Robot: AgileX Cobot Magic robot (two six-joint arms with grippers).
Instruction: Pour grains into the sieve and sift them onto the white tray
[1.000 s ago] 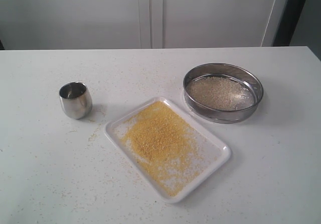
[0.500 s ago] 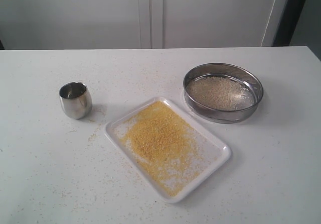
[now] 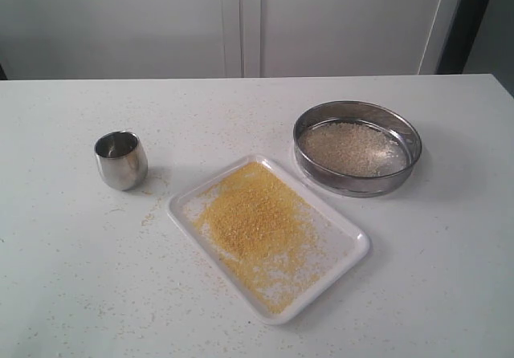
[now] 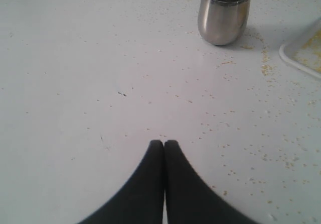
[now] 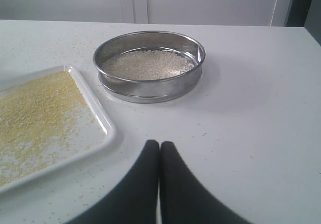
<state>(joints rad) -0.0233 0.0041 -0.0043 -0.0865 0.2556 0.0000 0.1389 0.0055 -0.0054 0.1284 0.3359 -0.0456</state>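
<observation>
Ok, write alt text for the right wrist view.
The right gripper, shut and empty, points across a white table. Ahead stands the steel sieve holding coarse pale grains; beside it, not touching, the white tray is spread with fine yellow meal.

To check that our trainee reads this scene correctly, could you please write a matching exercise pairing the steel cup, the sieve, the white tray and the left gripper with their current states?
Column 1
1. steel cup
2. sieve
3. white tray
4. left gripper

Column 2
A. holds coarse pale bits
B. shut, with nothing between the fingers
C. strewn with fine yellow meal
D. stands upright on the table, apart from the other items

Pairs: 1-D, 2-A, 3-C, 4-B
</observation>
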